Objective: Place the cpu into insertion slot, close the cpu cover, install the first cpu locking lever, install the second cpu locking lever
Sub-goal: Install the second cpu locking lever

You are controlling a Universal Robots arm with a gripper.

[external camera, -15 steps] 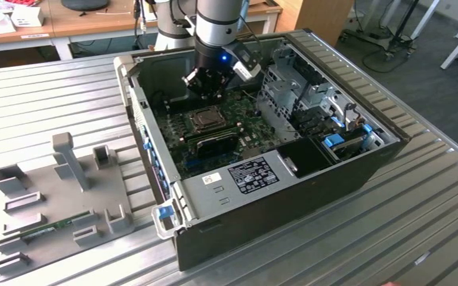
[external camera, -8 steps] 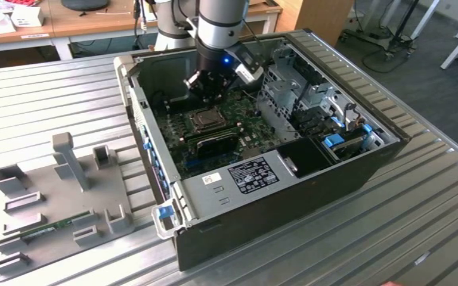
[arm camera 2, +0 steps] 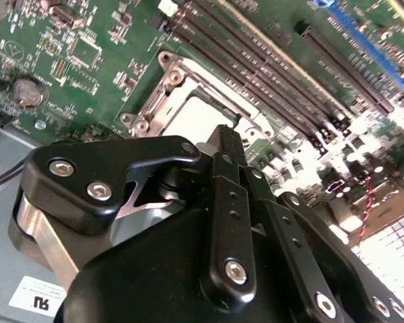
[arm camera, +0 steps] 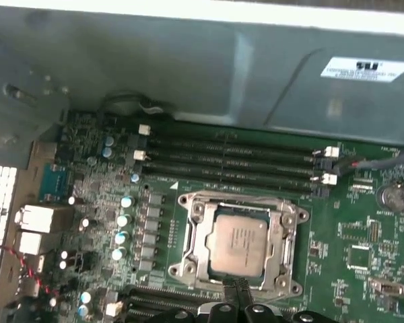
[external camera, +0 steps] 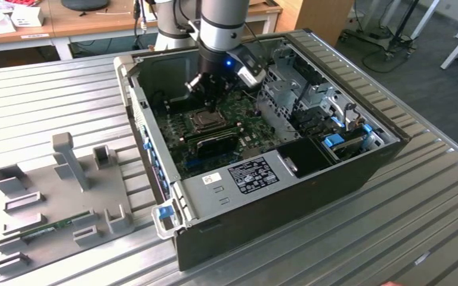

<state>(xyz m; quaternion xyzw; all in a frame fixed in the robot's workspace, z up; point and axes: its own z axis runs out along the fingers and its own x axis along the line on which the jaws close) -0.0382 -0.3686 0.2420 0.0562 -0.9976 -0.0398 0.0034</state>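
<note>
1 cpu (arm camera: 237, 246), flat square silvery top, seated in the insertion slot (arm camera: 188, 250). 1 cpu cover (arm camera: 285, 241), thin silvery frame, lies closed around it. 4 long black memory slots (arm camera: 229, 156) at 12 o'clock of socket. End effector (arm camera: 239, 296) fingers together, empty, at socket's 6 o'clock edge.

I'm hanging my end effector (external camera: 201, 89) down inside the open computer case (external camera: 333, 161), which is lying on its side on the ribbed metal worktop (external camera: 420, 226). It's hovering just above the insertion slot (external camera: 207, 120) on the green motherboard (external camera: 213, 134). A grey fixture tray (external camera: 54, 196) is sitting on the exterior view's left, well apart.
</note>
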